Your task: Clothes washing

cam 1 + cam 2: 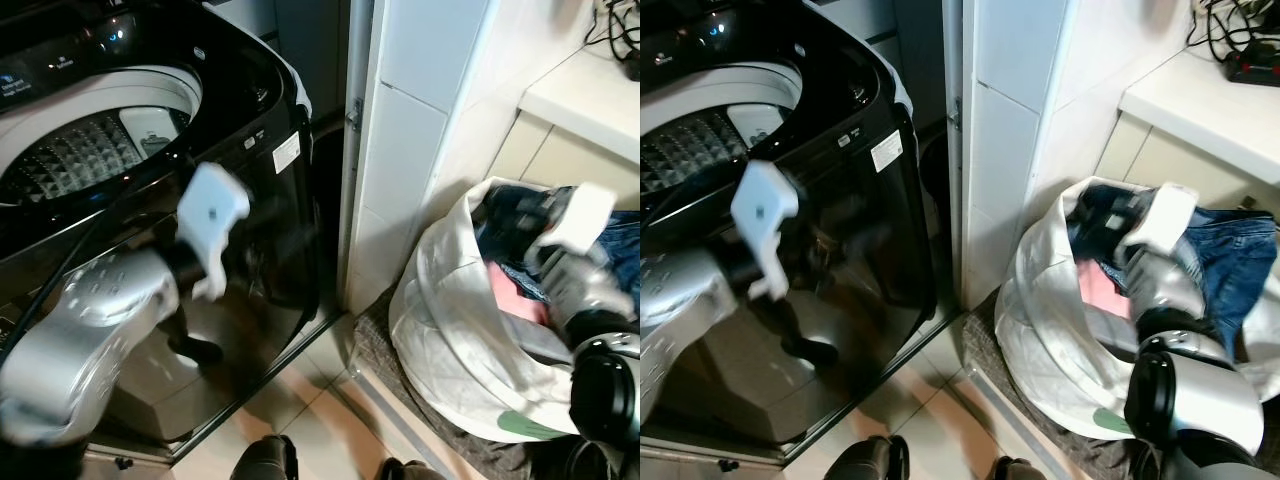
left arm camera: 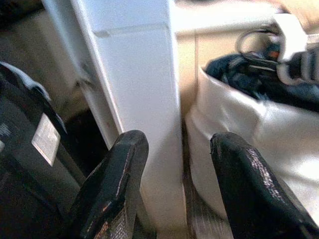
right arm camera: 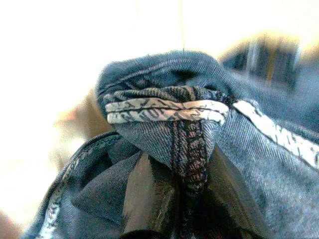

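Down at the robot's right, the right gripper (image 3: 174,174) is clenched on a fold of denim: the wrist view shows both black fingers pinching a thick seam of the jeans (image 1: 1230,255), which sit at the top of the white laundry bag (image 1: 450,330) with something pink (image 1: 515,295) tucked below them. At the robot's left, the left gripper (image 2: 174,189) hangs released, fingers spread and holding nothing, in front of the dark glossy side of the washing machine (image 1: 260,230).

The risk, as I judge it, lies in the lift. The grasp catches only a bunched seam, so the rest of the jeans may trail and drag other clothes out, or pull the soft bag over, since it stands on a grey mat (image 1: 385,350) with no stiff walls. The heavy cloth could also slip free on the swing across to the machine, as the white tiled pillar (image 1: 400,150) stands between bag and washer.

Underfoot is pale tiled floor (image 1: 310,420). Farther off, the machine's lid stands open, showing the drum (image 1: 90,145) and its lit control panel (image 1: 70,45). Beyond the bag a light counter (image 1: 590,95) carries dark cables (image 1: 1230,35).
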`<state>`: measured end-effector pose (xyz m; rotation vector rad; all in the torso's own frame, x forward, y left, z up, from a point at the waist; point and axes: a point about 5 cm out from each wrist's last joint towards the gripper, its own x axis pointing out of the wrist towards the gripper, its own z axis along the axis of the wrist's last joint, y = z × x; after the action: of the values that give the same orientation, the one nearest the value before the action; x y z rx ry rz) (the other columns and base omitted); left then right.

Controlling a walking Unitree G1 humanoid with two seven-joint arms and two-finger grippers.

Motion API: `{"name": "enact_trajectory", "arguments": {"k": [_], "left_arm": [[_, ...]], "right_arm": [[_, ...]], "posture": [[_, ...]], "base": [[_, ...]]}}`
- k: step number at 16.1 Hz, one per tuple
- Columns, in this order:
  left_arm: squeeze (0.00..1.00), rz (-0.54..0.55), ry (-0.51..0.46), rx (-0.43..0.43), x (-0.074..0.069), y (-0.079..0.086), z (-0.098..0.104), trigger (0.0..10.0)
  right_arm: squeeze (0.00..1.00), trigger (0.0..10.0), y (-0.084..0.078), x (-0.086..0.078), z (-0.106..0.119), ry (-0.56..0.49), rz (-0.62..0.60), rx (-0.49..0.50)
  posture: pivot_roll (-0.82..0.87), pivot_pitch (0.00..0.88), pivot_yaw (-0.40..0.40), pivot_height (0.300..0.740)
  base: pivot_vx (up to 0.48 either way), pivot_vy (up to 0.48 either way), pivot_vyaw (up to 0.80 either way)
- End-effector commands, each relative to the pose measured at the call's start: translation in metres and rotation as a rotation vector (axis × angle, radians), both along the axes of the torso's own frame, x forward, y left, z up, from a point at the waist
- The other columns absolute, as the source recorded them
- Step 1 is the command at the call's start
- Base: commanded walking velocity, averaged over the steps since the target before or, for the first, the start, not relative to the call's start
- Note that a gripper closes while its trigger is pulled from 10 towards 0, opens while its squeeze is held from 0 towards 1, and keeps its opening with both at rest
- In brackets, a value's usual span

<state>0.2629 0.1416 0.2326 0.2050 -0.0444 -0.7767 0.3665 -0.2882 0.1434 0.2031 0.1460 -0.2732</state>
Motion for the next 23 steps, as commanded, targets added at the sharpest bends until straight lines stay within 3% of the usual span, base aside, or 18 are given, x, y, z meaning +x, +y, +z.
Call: {"name": "enact_trajectory", "arguments": {"k": [1,3,4,7,8,9,11,14,18,19,21,23], "left_arm": [[0.0,0.046,-0.017,-0.04,0.01,0.003,0.0,10.0],[0.0,0.056,-0.032,-0.073,0.018,0.0,-0.002,10.0],[0.0,0.059,-0.057,-0.084,0.024,-0.003,-0.001,10.0],[0.0,0.067,-0.076,-0.142,0.037,-0.013,0.003,10.0],[1.0,0.056,-0.095,-0.22,0.042,-0.02,0.013,10.0],[1.0,0.033,-0.123,-0.281,0.045,-0.025,0.023,10.0],[1.0,-0.02,-0.18,-0.354,0.047,-0.036,0.043,10.0],[1.0,-0.103,-0.253,-0.409,0.053,-0.048,0.074,10.0],[1.0,-0.114,-0.286,-0.517,0.059,-0.054,0.095,10.0],[0.0,-0.168,-0.244,-0.564,0.058,-0.059,0.095,10.0],[0.0,-0.246,-0.188,-0.563,0.055,-0.069,0.088,10.0],[0.0,-0.25,-0.177,-0.472,0.054,-0.078,0.073,10.0]], "right_arm": [[0.0,0.0,-0.011,-0.002,0.031,-0.11,0.015,-0.058],[0.0,0.0,-0.01,-0.011,0.052,-0.163,0.084,-0.121],[0.0,0.0,-0.008,-0.02,0.073,-0.212,0.124,-0.147],[0.0,0.0,0.01,-0.032,0.12,-0.337,0.221,-0.12],[0.0,0.0,0.024,-0.04,0.148,-0.419,0.296,-0.087],[0.0,0.0,0.033,-0.048,0.169,-0.486,0.359,-0.042],[0.0,0.0,0.053,-0.059,0.19,-0.545,0.535,0.046],[0.0,0.0,0.087,-0.071,0.197,-0.553,0.821,0.169],[0.0,0.0,0.114,-0.078,0.2,-0.548,0.997,0.237],[0.0,0.0,0.121,-0.082,0.201,-0.554,1.048,0.269],[0.0,0.0,0.129,-0.085,0.201,-0.546,1.094,0.288],[0.0,0.0,0.135,-0.089,0.202,-0.553,1.134,0.314]], "posture": [[0.09,0.023,0.002,0.74],[0.03,0.0,0.01,0.74],[0.01,0.0,0.014,0.74],[-0.05,0.0,0.023,0.74],[-0.06,0.0,0.027,0.74],[-0.07,0.0,0.029,0.74],[-0.08,0.0,0.025,0.74],[-0.08,0.0,0.027,0.74],[-0.08,0.0,0.018,0.74],[-0.08,0.0,0.016,0.74],[-0.08,0.0,0.011,0.74],[-0.08,0.0,0.009,0.74]], "base": [[0.0,0.0,0.0],[0.0,0.0,0.0],[0.0,0.0,0.0],[0.0,0.0,0.0],[0.0,0.0,0.0],[0.0,0.0,0.0],[0.0,0.0,0.0],[0.0,0.0,0.0],[0.0,0.0,0.0],[0.0,0.0,0.0],[0.0,0.0,0.0],[0.0,0.0,0.0]]}}
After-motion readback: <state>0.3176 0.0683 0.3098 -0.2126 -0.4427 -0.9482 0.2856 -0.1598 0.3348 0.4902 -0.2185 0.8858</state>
